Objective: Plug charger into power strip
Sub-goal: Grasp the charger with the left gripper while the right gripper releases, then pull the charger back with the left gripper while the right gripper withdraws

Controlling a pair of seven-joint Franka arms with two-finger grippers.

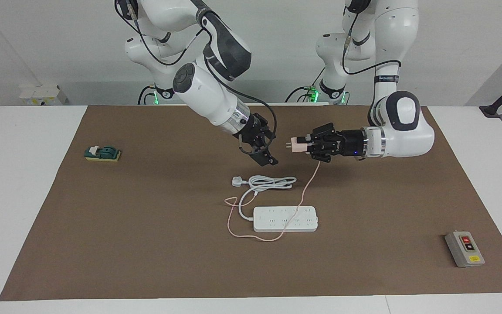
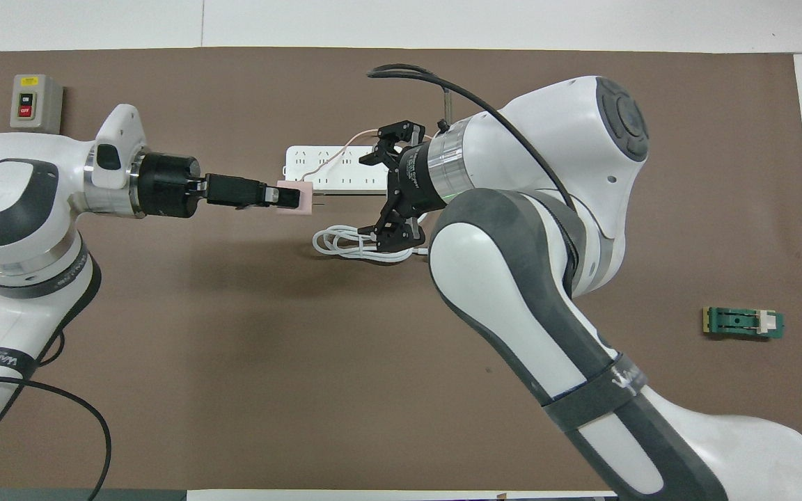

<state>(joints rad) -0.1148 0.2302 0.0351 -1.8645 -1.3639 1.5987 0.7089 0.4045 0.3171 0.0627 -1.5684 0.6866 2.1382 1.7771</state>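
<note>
Charger held in the air, power strip flat on the brown mat

The charger (image 1: 296, 145), a small pale pink cube, is held off the mat on its side, its two metal prongs level and pointing toward the right arm's end; its thin pink cable (image 1: 307, 185) hangs down, crosses the power strip (image 1: 285, 219) and loops on the mat. The strip, a flat white bar with rounded corners and two rows of outlets, lies face-up mid-mat, its thick white cord (image 1: 268, 182) coiled just beside it, nearer the robots.
</note>
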